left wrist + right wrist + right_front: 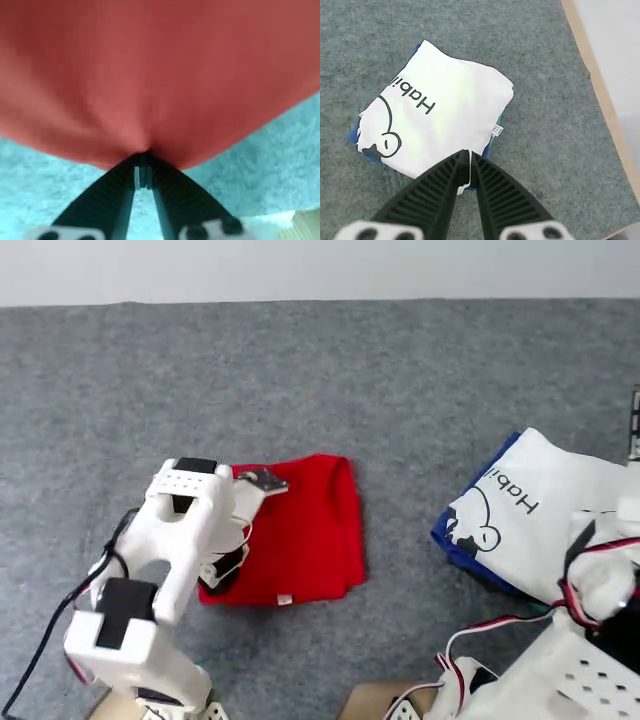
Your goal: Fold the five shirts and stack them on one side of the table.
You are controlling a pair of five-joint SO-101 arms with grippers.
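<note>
**A:** What is on the far left?

**B:** The left arm [170, 560], white, reaches over a grey mat [400, 390] that covers the table. The left gripper [143, 162] has its jaws closed, pinching the near left edge of a red shirt [305, 530]. The cloth puckers where the tips bite it.

**A:** How does that shirt lie?

**B:** It is folded into a rough rectangle, flat on the mat, left of the middle of the table.

**A:** And further right?

**B:** Well apart from the red one is a folded white shirt [540, 510] with a black line drawing and lettering. It lies on top of a blue shirt [468, 548], whose edge peeks out at the left side.

**A:** Then the right arm?

**B:** The right arm [590, 660] is at the lower right corner. The right gripper [466, 159] has its jaws pressed together, tips in the air well above the white shirt. No cloth is caught between them. A wooden table edge [600, 90] runs beyond the mat.
</note>
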